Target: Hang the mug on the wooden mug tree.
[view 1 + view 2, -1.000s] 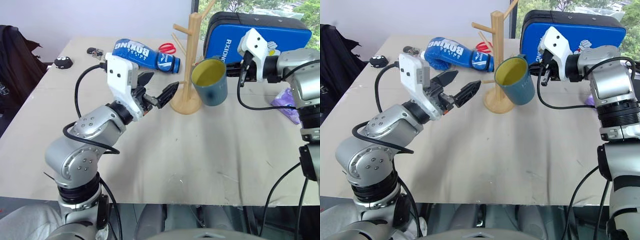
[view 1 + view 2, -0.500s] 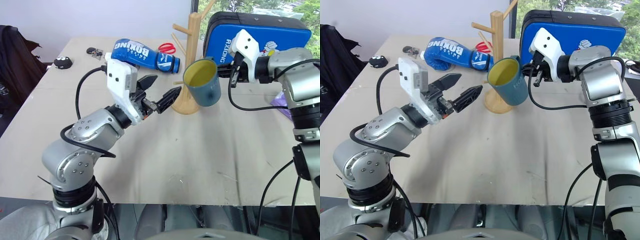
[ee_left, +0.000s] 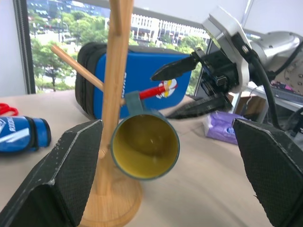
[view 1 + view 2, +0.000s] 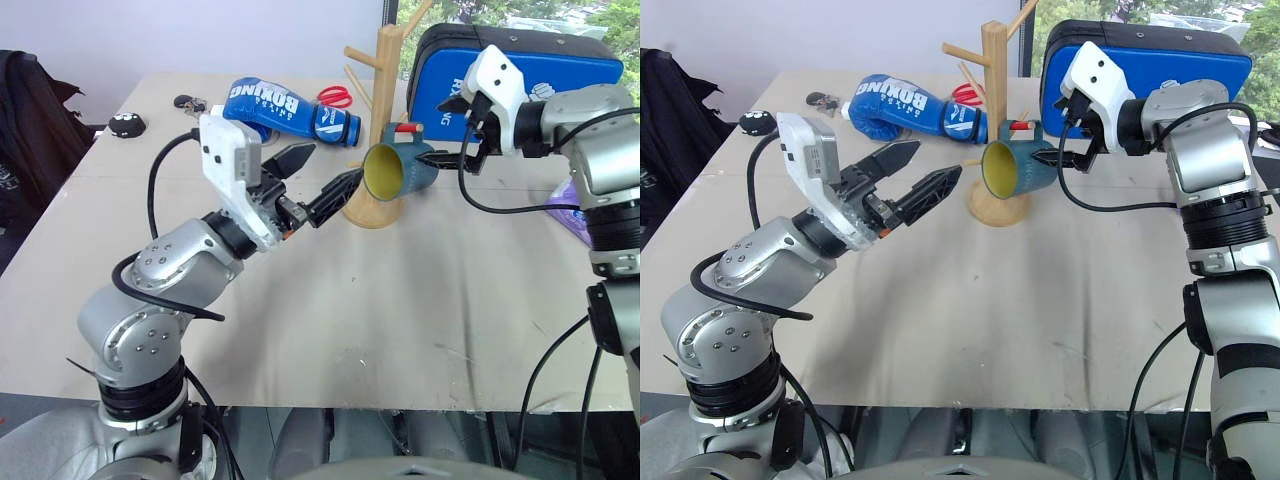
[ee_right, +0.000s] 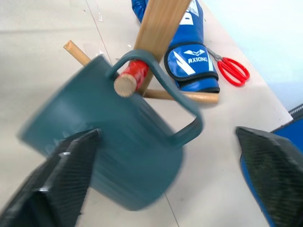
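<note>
Right gripper (image 4: 437,148) released, left gripper (image 4: 322,176) spread; the mug (image 4: 396,171) hangs from the wooden mug tree (image 4: 380,125).

Left tool (image 4: 318,173), fingers spread, held level just left of the mug tree (image 4: 382,120); right tool (image 4: 437,147), fingers spread, just right of it.

Readable lettering on two blue things

The blue boxing glove (image 4: 285,108) reads "BOXING" in white; its cuff reads "RXIONG", as does the blue padded case (image 4: 520,75).
</note>
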You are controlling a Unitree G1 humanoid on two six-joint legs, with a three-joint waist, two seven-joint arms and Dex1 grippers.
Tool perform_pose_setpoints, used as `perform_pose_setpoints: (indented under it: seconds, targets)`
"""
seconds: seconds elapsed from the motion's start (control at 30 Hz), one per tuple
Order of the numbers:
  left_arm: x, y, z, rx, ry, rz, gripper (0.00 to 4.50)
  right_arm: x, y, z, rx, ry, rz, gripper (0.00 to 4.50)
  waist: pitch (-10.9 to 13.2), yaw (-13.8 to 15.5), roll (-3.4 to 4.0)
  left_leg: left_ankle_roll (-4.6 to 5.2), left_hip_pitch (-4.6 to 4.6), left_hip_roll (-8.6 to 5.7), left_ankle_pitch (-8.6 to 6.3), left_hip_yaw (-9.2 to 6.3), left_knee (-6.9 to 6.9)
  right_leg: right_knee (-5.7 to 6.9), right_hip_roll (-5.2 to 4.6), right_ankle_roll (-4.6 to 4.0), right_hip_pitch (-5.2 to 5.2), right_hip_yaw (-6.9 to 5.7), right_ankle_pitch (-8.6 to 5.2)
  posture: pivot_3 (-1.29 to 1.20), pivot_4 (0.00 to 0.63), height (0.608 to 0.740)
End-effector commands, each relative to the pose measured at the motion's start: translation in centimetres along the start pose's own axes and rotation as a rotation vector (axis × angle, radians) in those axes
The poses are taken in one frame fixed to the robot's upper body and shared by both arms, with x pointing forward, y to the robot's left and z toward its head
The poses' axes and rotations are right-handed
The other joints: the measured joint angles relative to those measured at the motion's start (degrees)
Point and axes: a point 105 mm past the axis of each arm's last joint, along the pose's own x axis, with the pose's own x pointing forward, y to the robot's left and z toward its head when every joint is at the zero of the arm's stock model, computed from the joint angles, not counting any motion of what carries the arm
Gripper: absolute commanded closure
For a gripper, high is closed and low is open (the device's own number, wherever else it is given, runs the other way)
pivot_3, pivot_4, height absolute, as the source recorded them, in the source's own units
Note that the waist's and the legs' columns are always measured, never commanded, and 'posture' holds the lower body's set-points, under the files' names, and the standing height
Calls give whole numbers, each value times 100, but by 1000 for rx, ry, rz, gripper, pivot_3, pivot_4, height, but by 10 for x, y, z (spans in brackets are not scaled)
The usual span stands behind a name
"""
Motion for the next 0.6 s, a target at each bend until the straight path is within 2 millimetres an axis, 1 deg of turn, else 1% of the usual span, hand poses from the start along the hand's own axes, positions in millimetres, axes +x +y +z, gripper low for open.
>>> perform_pose_setpoints:
  seconds: [0.03, 0.07, 0.1, 0.23, 0.37, 0.4, 0.47, 0.5, 0.53, 0.6]
  targets:
    - [-5, -7, 7, 24, -30, -19, 0, -33, -5, 23, 3, -98, -34, 24, 0, 6, 0, 0, 0, 0, 0, 0, 0, 0, 0, 0, 0, 0, 0, 0, 150, 737]
    - [-8, -7, 3, 23, -9, -16, 0, -40, -1, 20, 42, -111, -23, 24, -1, 8, -2, 0, -3, 0, 0, -2, -3, -1, 0, 0, 0, -2, 0, 0, 150, 737]
    - [-12, -7, -6, 25, 30, -11, 0, -47, 6, 14, 91, -127, -9, 24, -4, 11, -5, 1, -3, 1, -1, -3, -4, 3, -1, 0, 0, -2, 0, 0, 150, 737]
    - [-40, -5, -53, 29, 223, 25, 0, -68, 40, -23, 224, -223, -16, 24, -15, 3, -20, 2, -5, 13, -1, -1, -20, 2, -3, 0, 2, -2, 0, 0, 150, 737]
    - [-71, -3, -98, 64, 389, 39, 0, -87, 78, -78, 389, -247, -142, 24, -7, 29, -6, 2, -5, 13, -1, 5, -14, 2, 0, -1, -2, 1, -2, 0, 150, 737]
    - [-78, -2, -109, 88, 434, 43, 0, -90, 90, -92, 426, -240, -167, 24, -7, 31, -4, 1, -3, 6, -1, 7, -12, -9, 0, -1, -2, 2, -1, 0, 150, 737]
    - [-87, 1, -129, 106, 463, 65, 0, -94, 121, -125, 470, -210, -231, 24, -19, 60, -1, 3, 21, -3, -1, 17, -5, -1, 4, -2, 20, 4, -2, 0, 150, 737]
    - [-91, 2, -137, 106, 466, 70, 0, -96, 137, -140, 478, -192, -248, 24, -19, 71, -1, 4, 38, -3, -1, 21, -7, -7, 7, -3, 40, -6, -3, 0, 150, 737]
    - [-94, 2, -143, 90, 460, 77, 0, -97, 148, -151, 466, -175, -271, 24, -16, 71, 5, 25, 61, 0, -14, 24, -8, -11, 11, -4, 64, -5, -4, 0, 150, 737]
    - [-96, 1, -149, 77, 449, 73, 0, -99, 160, -166, 464, -158, -307, 24, -14, 34, 7, 31, 95, -1, -18, 33, -12, -15, 10, -3, 95, 2, -6, 0, 150, 737]
